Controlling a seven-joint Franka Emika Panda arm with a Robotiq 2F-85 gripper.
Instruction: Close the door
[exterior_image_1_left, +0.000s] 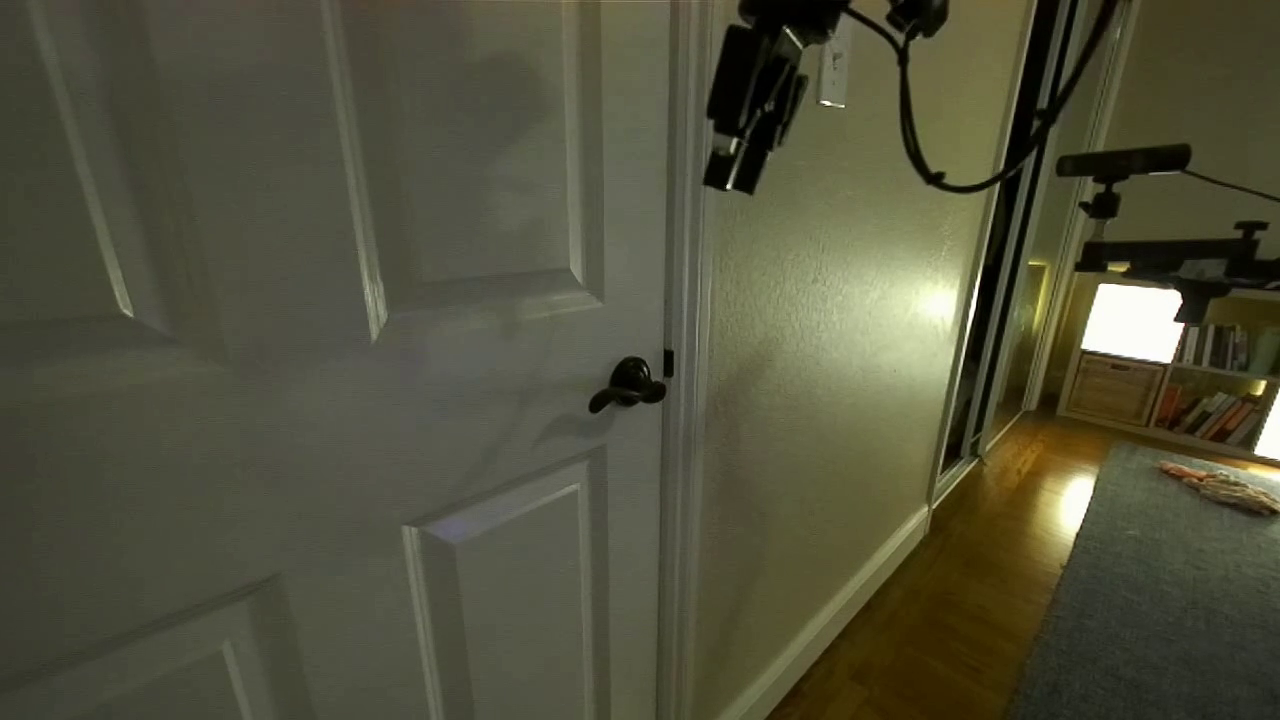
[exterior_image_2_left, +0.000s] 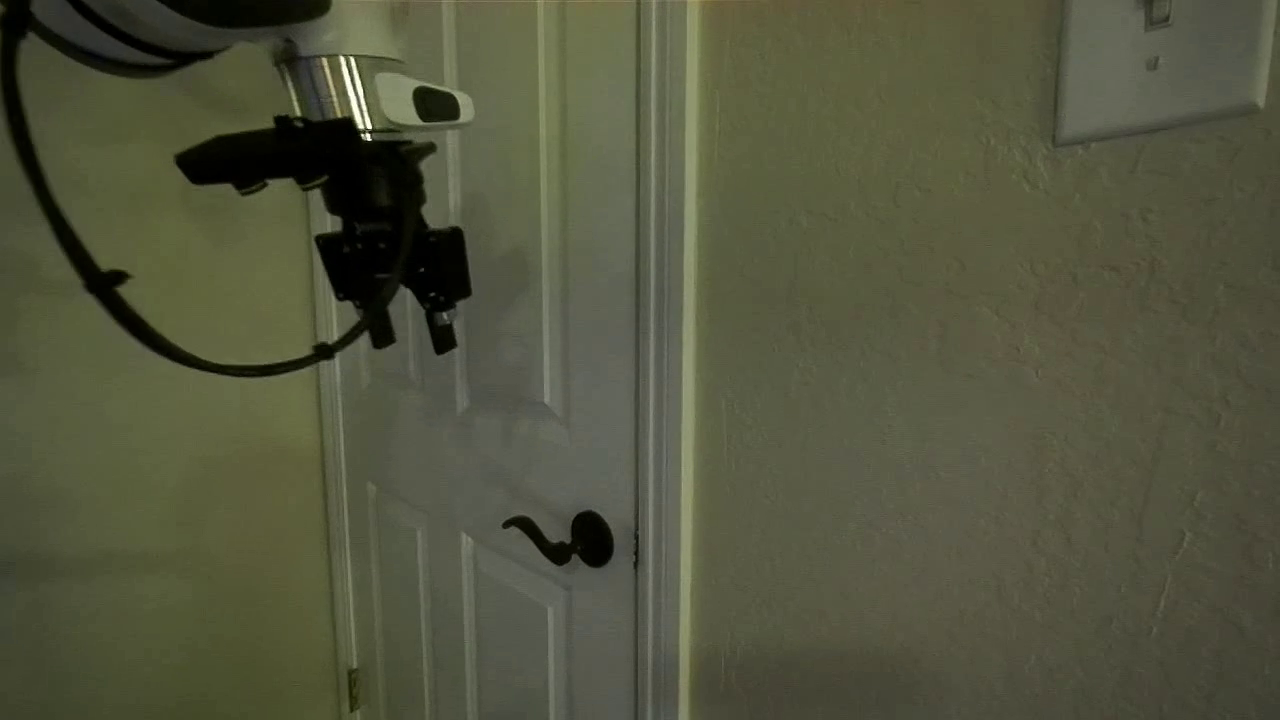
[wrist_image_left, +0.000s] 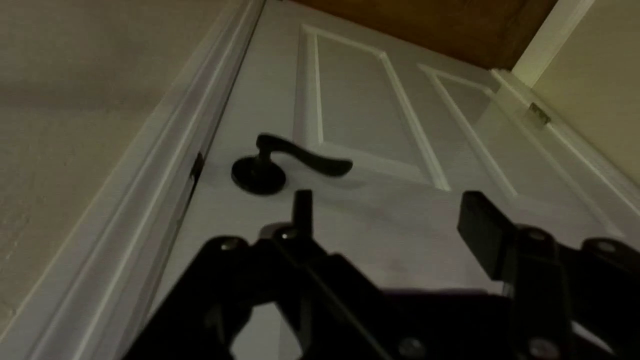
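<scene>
The white panelled door also shows in another exterior view and in the wrist view. Its latch-side edge lies close along the frame, with a thin dark line between them. I cannot tell whether it is latched. The black lever handle is on the latch side and shows in another exterior view and the wrist view. My gripper points down above handle height, in front of the door. Its fingers are apart and empty in the wrist view, not touching the handle.
The white door frame meets a textured wall with a light switch plate. Cable loops hang from the arm. A mounted camera, a rug, a bookshelf and a dark-framed sliding door show farther back.
</scene>
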